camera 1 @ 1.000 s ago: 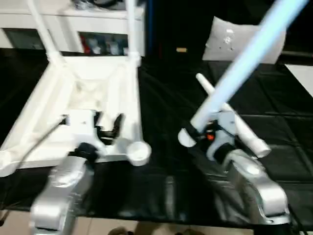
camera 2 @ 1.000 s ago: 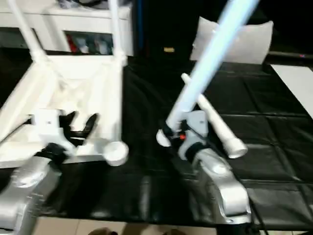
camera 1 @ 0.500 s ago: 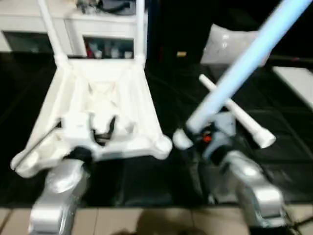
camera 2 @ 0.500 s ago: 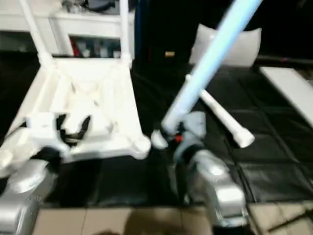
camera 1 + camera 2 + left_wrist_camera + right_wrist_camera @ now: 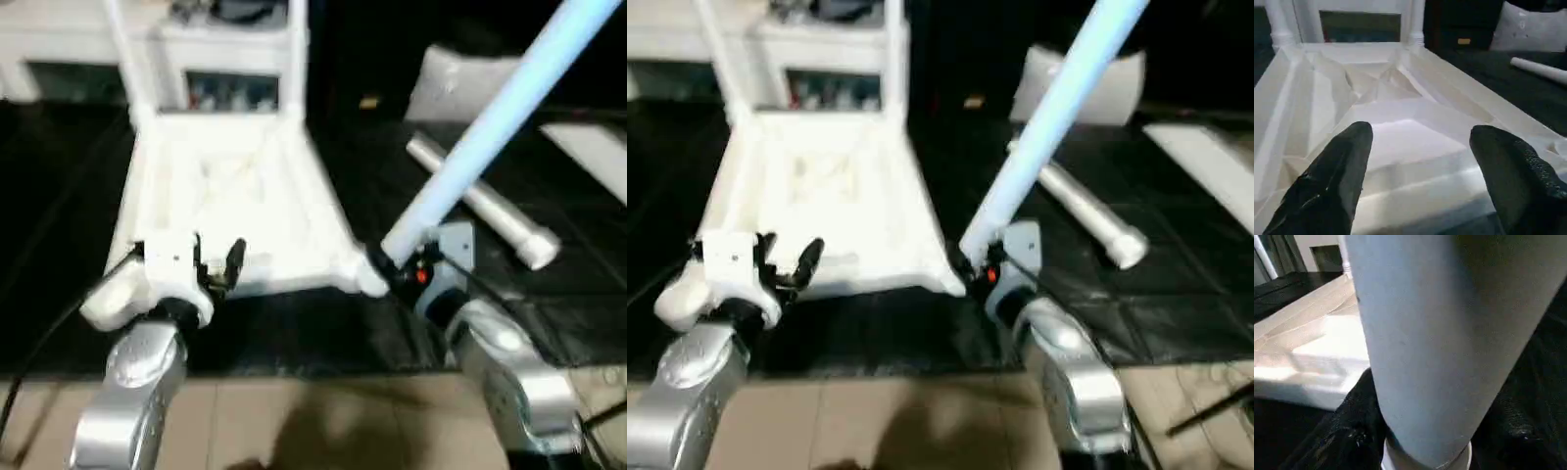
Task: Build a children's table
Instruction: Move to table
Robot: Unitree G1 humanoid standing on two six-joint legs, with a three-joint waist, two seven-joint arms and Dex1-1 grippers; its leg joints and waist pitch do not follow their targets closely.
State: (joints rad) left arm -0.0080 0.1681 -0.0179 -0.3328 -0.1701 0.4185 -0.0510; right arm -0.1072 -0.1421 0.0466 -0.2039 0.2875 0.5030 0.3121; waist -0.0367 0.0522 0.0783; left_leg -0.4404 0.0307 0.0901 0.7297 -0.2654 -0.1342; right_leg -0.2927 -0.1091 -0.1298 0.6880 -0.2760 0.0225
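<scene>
Left eye view had the table top [image 5: 235, 211] lying upside down on the black mat [image 5: 549, 313], ribs and sockets facing up, which is the way it must lie for legs to go in from above. Two legs [image 5: 296, 54] already stood upright at its far corners; the near corners looked unfilled. Another leg [image 5: 485, 201] lay loose on the mat to the right, well apart from the top, seemingly waiting its turn.

The left gripper [image 5: 216, 264] sat at the top's near edge with its fingers [image 5: 1337, 171] spread, one to each side of a raised part of the underside and, as far as the wrist view showed, not pinching it. I judged it was poised there to steady the top against turning.

The right gripper [image 5: 407, 269] was clamped on the thick lower end of a fourth leg [image 5: 490, 127], which slanted up and away to the right. That end hung just beside the top's near right corner [image 5: 367, 279], probably to be brought over the socket there. Being tilted, the leg would likely need standing upright before its thread could catch; entering at a slant, it could cross-thread or push the top aside.
</scene>
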